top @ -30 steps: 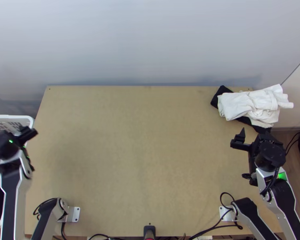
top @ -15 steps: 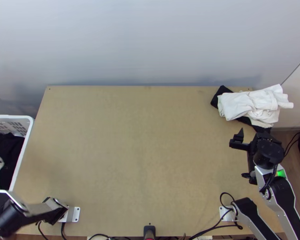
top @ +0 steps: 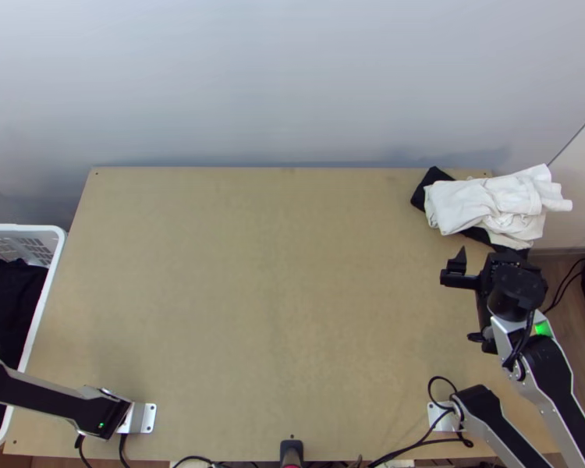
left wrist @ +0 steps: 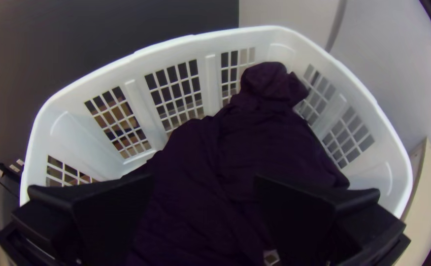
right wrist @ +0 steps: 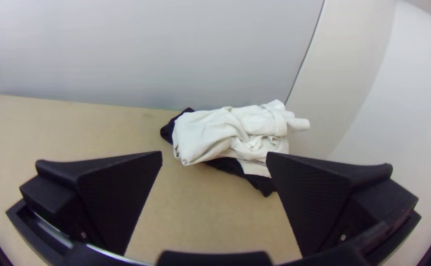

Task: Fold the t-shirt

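Note:
Beside the far right corner pile, my right gripper (top: 480, 269) hangs over the table's right side; in the right wrist view the right gripper (right wrist: 214, 160) is open, nothing between its fingers. A bunched white cloth (top: 495, 204) lies on a folded black cloth (top: 425, 187) at that corner. My left gripper (left wrist: 204, 182) stands open over the laundry basket (left wrist: 176, 47), above dark cloth (left wrist: 269, 138) bunched inside. The dark cloth (top: 12, 288) also shows in the basket in the top view. Which piece is the t-shirt I cannot tell.
The white basket (top: 54, 273) stands against the left edge of the wooden table (top: 269, 304). A grey wall (top: 292, 78) rises behind the table. Cables (top: 413, 444) run along the near edge by the right arm's base.
The left arm has swung from beside the table's left edge outward and down the picture, over the basket. The right gripper has shifted slightly left and up the picture. The cloths on the table have not moved.

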Available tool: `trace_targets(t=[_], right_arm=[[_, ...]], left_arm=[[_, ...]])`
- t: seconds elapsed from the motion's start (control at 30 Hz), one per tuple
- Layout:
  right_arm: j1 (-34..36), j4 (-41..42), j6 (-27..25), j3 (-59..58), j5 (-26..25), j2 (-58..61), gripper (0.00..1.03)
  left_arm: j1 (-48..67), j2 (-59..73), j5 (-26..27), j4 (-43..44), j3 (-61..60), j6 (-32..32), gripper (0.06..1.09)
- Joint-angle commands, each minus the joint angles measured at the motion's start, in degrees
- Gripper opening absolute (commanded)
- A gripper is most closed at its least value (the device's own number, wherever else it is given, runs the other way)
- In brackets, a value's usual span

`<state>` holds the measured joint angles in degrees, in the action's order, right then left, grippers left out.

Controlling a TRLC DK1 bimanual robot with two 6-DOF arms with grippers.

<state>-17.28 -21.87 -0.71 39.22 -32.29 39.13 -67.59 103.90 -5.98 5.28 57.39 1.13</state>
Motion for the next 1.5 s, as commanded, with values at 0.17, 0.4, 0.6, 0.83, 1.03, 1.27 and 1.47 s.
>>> trace_targets(t=[0.17,0.4,0.6,0.83,1.03,1.27,1.47], right_arm=[[-1.1,-1.6,-1.4,2.8,-0.1,3.4,0.98],[-1.4,-2.2,-2.3,2.3,-0.5,3.6,0.98],[-2.4,-2.2,-3.3,2.5,-1.6,4.0,0.98],[-3.4,-2.0,-3.1,2.6,-2.2,5.5,0.98],[-3.6,-1.9,-3.0,2.2,-2.5,5.8,0.98],[-3.5,-2.2,-3.1,2.2,-2.7,5.8,0.98],[-3.6,-1.9,-3.1,2.6,-2.7,6.3,0.98]], left_arm=[[-2.1,21.3,-4.4,-2.5,16.1,0.7,1.03],[-2.2,30.4,-5.4,-4.7,23.5,0.6,1.03],[-2.0,35.1,-5.7,-4.8,24.3,0.3,1.02],[-1.8,35.7,-5.7,-3.5,24.0,0.9,0.63],[-1.8,36.1,-5.7,-2.2,24.6,2.2,0.45],[-1.8,36.8,-5.7,-2.1,23.6,2.4,0.09],[-2.3,32.4,-3.9,-2.2,21.5,0.8,0.1]])
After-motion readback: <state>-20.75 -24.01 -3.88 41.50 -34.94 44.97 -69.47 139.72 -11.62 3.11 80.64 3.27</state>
